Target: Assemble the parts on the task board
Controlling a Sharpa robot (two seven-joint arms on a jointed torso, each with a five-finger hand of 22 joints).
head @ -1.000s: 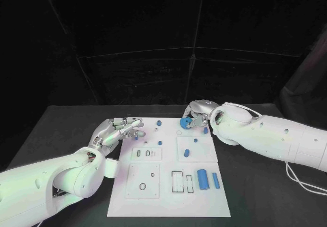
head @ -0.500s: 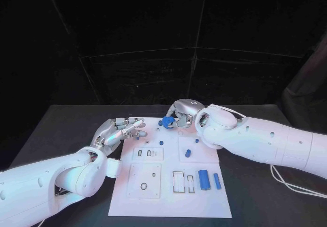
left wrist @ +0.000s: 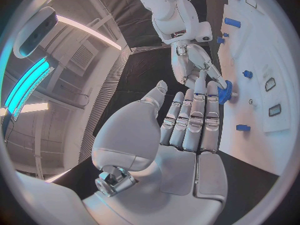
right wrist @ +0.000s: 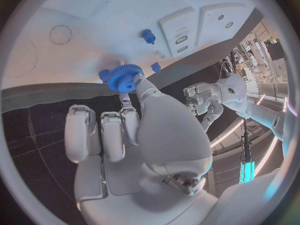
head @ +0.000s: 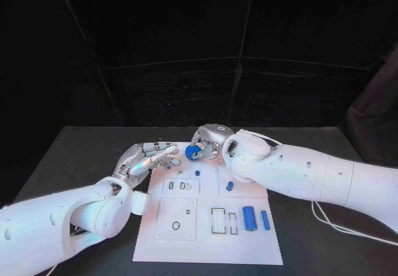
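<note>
The white task board (head: 207, 241) lies in the middle of the black table. At its far left corner my right hand (head: 209, 141) pinches a blue gear (head: 192, 151) just above the board's surface (right wrist: 94, 25); in the right wrist view the gear (right wrist: 125, 77) sits at the fingertips of that hand (right wrist: 144, 130). My left hand (head: 153, 158) hovers close beside it at the board's left edge, fingers stretched out and holding nothing. From the left wrist, the left hand (left wrist: 187, 135) points at the gear (left wrist: 225, 91), which the right hand (left wrist: 197, 65) holds.
On the board lie a blue cylinder (head: 248, 218) and a blue bar (head: 264, 219) at the right, a blue piece (head: 229, 186) in the middle and a small peg (head: 197, 172) near the gear. Several recessed slots (head: 215, 221) mark the board. Black table surrounds it.
My right hand has carried the blue gear leftward along the board's far edge, ending next to my left hand. The left hand has barely moved.
</note>
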